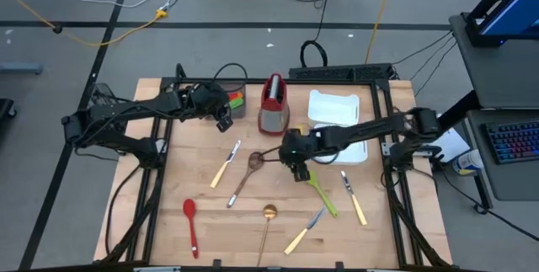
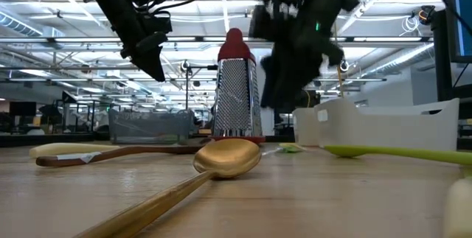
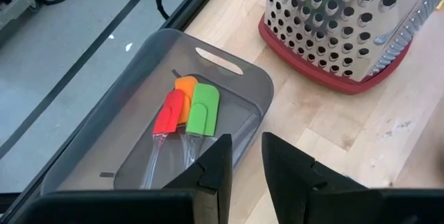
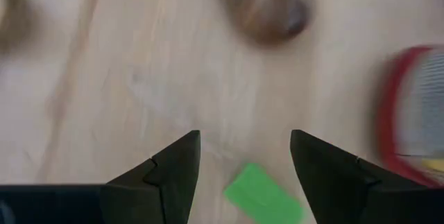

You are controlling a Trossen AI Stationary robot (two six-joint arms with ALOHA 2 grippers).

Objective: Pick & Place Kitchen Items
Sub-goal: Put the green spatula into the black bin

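Observation:
My left gripper [image 3: 246, 161] hangs open above the near edge of the grey bin [image 3: 139, 113], with nothing between its fingers. Red, orange and green spatulas [image 3: 189, 109] lie in the bin. My right gripper [image 4: 244, 161] is open above the table's middle, over the blade end of a green spatula [image 4: 263, 195] that lies flat on the wood [image 1: 322, 191]. It is clear of the spatula. A wooden spoon [image 1: 247, 173] lies just to its left. Yellow-handled knives [image 1: 225, 164] [image 1: 354, 197] [image 1: 304, 231], a gold spoon [image 1: 268, 220] and a red spoon [image 1: 191, 222] also lie on the table.
The red-and-steel grater [image 1: 274, 104] stands upright between the bin [image 1: 236, 102] and the white tray [image 1: 337, 125] at the back. Bare wood lies between the utensils near the front edge. Cables run along the table's far side.

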